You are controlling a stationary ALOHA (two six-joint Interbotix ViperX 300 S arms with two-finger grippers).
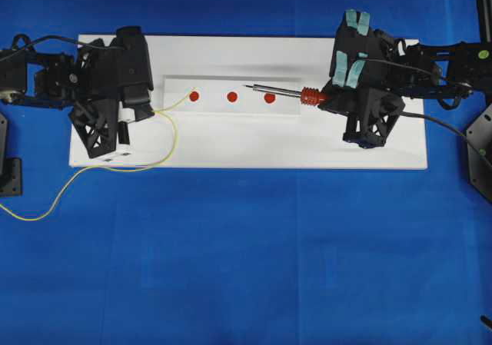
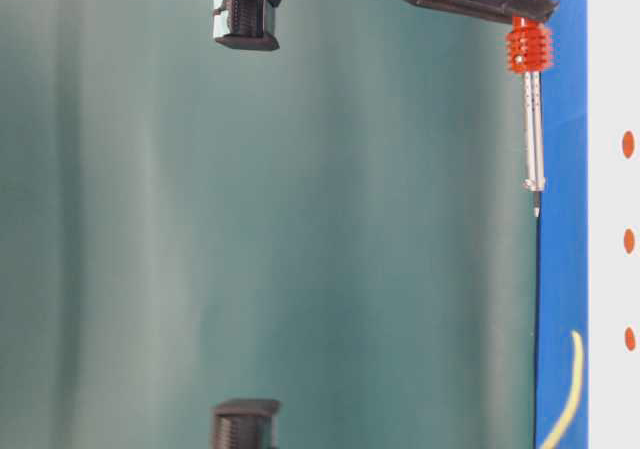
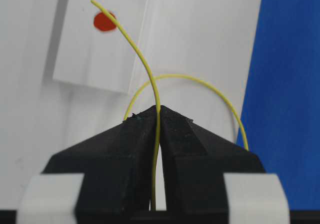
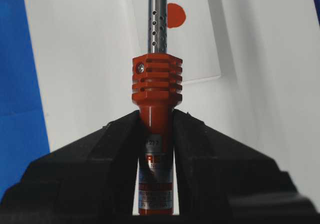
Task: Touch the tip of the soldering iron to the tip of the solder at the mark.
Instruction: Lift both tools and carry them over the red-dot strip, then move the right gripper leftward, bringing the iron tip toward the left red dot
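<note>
My left gripper is shut on the thin yellow solder. The wire's free end curves up to the leftmost red mark, and its tip lies just past that dot's edge. Over on the right, my right gripper is shut on the red-orange body of the soldering iron. The iron's metal shaft points left, passing over the rightmost mark. Its tip ends between that mark and the middle mark, well apart from the solder's tip.
The marks sit on a raised white strip on a white board that lies on blue cloth. The rest of the solder loops off the board's left front corner onto the cloth. The iron's black cord trails off to the right.
</note>
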